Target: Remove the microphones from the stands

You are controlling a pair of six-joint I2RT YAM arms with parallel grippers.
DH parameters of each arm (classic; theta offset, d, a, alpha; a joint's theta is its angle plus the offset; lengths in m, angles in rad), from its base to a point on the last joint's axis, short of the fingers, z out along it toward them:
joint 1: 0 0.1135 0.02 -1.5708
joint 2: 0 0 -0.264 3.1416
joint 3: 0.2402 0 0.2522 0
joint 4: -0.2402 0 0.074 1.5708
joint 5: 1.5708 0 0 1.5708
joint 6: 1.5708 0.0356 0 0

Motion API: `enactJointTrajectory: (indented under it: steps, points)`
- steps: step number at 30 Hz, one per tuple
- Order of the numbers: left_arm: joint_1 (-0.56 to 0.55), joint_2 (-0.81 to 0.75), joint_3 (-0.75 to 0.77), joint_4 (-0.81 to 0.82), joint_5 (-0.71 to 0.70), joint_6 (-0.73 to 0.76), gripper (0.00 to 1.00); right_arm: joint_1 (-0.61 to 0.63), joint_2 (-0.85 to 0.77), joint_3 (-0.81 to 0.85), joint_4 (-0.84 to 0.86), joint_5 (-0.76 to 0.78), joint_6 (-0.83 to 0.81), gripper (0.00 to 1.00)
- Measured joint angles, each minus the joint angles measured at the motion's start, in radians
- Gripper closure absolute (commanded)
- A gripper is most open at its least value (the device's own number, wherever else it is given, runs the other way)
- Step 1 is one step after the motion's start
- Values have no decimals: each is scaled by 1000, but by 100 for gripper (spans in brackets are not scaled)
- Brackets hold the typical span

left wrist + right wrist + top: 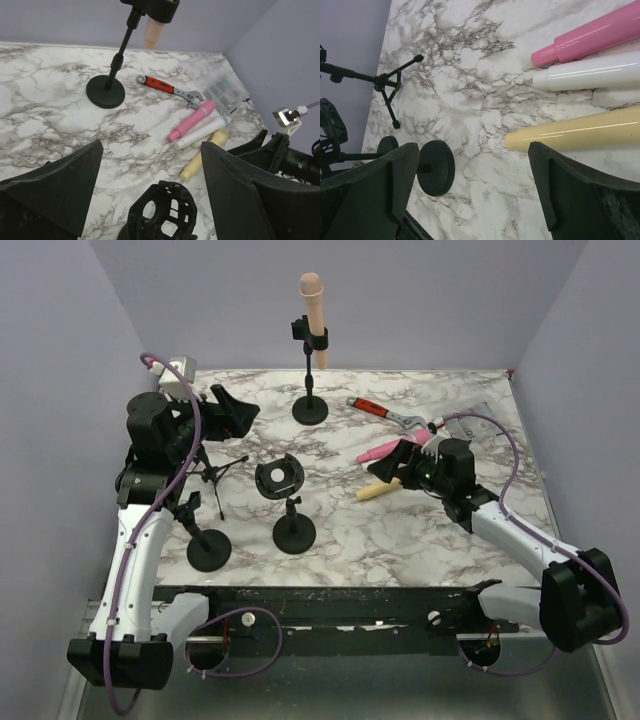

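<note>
The peach microphone (313,302) is retained in the stand (310,408); removal is not yet begun. The left gripper (150,150) and right gripper (472,150) are released, well apart from the stand

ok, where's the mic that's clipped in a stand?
Top external view: the peach microphone stands upright in the round-base stand at the far centre of the table, by the back wall, left of the red-handled wrench.

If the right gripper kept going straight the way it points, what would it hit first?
Probably the bare table, just beside the tip of the yellow microphone. The right gripper is open and that tip lies close to its line, so a finger might clip it; depth is unclear.
</note>
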Motion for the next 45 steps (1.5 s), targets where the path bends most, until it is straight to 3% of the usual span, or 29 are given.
enactJointTrajectory:
  steps: [6,18,28,45]
  points:
    - [-95,70,-5,29,-13,66,18,0,24,5,-18,19,1,0]
    - [-102,-22,-141,86,-67,131,18,1,165,213,-33,55,1,0]
    - [-114,-110,-155,122,-60,75,18,47,419,660,-32,147,-64,0]
    - [-262,-147,-154,73,-141,117,18,106,810,1285,18,232,-229,0]
